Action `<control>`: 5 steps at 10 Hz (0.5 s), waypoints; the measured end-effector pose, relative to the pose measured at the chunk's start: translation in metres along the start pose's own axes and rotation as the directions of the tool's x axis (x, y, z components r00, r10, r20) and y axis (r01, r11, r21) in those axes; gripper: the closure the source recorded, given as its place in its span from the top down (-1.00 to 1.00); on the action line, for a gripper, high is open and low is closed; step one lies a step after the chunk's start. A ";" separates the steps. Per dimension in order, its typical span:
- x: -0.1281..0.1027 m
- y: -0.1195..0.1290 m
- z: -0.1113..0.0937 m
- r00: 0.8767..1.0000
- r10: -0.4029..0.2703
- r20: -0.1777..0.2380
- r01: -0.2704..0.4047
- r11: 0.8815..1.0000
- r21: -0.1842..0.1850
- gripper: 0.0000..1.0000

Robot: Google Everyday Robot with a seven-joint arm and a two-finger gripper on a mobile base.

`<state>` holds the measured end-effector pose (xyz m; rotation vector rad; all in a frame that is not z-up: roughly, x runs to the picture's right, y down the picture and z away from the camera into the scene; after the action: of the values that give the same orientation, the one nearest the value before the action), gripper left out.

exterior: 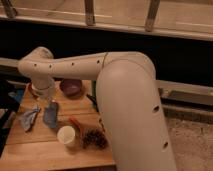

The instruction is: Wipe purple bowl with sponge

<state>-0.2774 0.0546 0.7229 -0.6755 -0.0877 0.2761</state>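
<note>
Camera view: arm (125, 95) reaches left across the table (30, 150). Gripper (49, 99) is high over the table's left part, closed, directly above the sponge (51, 115); cannot tell whether it grips it. Bowl (71, 87) sits just right of the wrist, near the back edge. Rag (28, 118) lies left of the sponge. Cup (66, 135) stands in front.
</note>
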 end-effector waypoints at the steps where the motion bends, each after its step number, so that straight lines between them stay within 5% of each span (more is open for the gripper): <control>1: 0.000 0.001 0.001 1.000 0.003 -0.001 -0.003 1.000 0.000 -1.00; 5: -0.011 -0.055 -0.001 1.000 0.021 0.012 -0.022 0.997 0.067 -1.00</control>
<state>-0.2755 0.0097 0.7573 -0.6082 -0.0814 0.3022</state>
